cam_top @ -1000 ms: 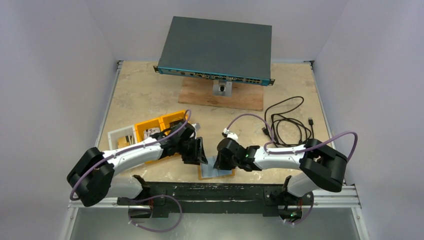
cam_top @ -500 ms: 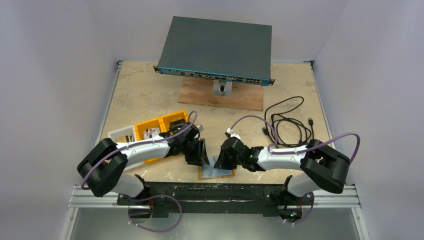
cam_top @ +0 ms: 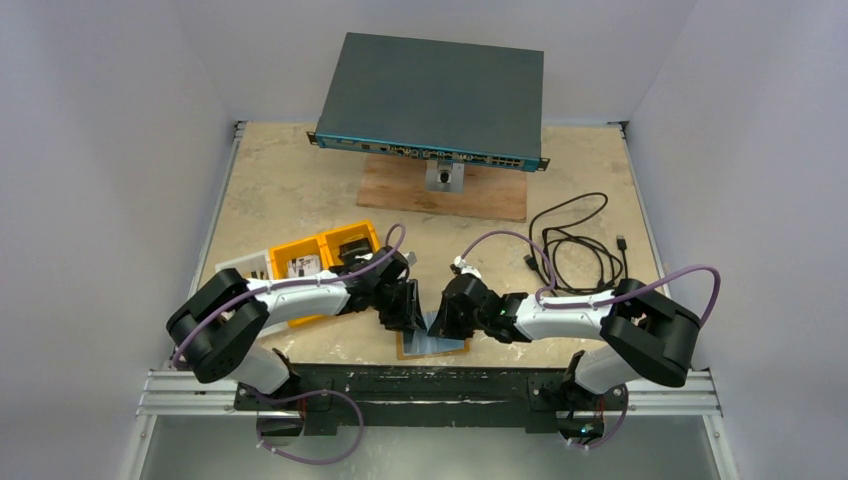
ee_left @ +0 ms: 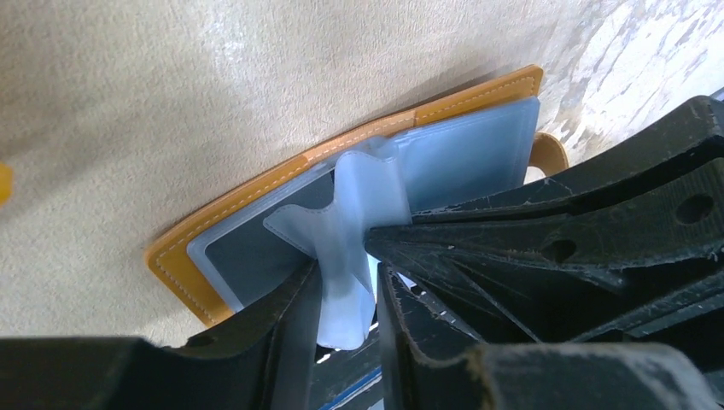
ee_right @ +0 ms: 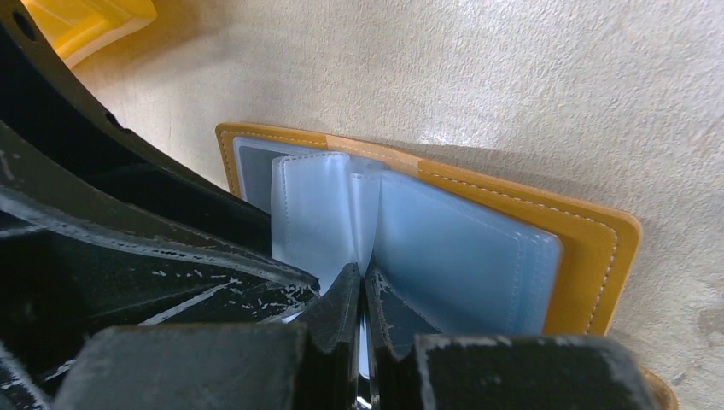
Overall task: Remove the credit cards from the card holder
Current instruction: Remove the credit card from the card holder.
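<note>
The tan card holder [cam_top: 432, 346] lies open at the table's front edge, its clear plastic sleeves fanned up. It also shows in the left wrist view [ee_left: 256, 184] and the right wrist view [ee_right: 589, 248]. A grey credit card [ee_left: 248, 256] sits inside the flat left sleeve, and its edge shows in the right wrist view [ee_right: 253, 159]. My left gripper [ee_left: 346, 260] is narrowly open, its fingers on either side of a raised, twisted sleeve [ee_left: 363, 201]. My right gripper [ee_right: 360, 272] is shut on a raised sleeve [ee_right: 367, 213] at the holder's middle. Both grippers [cam_top: 412, 310] [cam_top: 442, 316] meet over the holder.
A yellow compartment tray [cam_top: 320, 255] and a white bin [cam_top: 243, 270] lie under my left arm. A network switch [cam_top: 430, 95] stands on a wooden board [cam_top: 445, 195] at the back. A black cable [cam_top: 575, 245] coils at the right. The black front rail [cam_top: 420, 385] is just below the holder.
My left arm has moved a little right and down, lowering its gripper over the raised sleeves. My right gripper has stayed almost still and kept its hold.
</note>
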`<state>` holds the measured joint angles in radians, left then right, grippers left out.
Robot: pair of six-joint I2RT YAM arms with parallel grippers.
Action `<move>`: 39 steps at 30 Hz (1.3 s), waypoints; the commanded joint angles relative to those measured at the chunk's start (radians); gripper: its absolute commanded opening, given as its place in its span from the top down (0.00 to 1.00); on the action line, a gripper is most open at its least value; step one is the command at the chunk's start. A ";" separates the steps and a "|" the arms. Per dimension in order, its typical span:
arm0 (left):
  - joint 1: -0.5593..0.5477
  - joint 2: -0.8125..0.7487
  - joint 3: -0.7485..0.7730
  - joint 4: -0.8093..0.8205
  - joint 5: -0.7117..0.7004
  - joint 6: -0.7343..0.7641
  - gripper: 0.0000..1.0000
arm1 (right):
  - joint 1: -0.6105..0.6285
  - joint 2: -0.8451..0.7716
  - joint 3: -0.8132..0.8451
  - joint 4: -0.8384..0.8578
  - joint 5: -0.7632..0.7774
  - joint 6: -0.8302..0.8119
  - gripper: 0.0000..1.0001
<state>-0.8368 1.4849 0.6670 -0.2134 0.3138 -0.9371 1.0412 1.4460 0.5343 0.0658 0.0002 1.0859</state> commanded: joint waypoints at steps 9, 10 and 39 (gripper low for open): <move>-0.016 0.015 0.027 -0.038 -0.059 -0.027 1.00 | -0.019 -0.047 0.001 -0.098 0.003 -0.041 0.88; -0.016 0.011 0.029 -0.043 -0.062 -0.026 1.00 | -0.024 -0.062 0.007 -0.107 0.003 -0.047 0.87; -0.056 0.059 0.161 0.044 0.067 -0.022 0.59 | -0.067 -0.395 0.099 -0.471 0.183 -0.088 0.70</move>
<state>-0.8791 1.5082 0.7784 -0.2245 0.3447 -0.9585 0.9806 1.1076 0.6228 -0.3389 0.1127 0.9871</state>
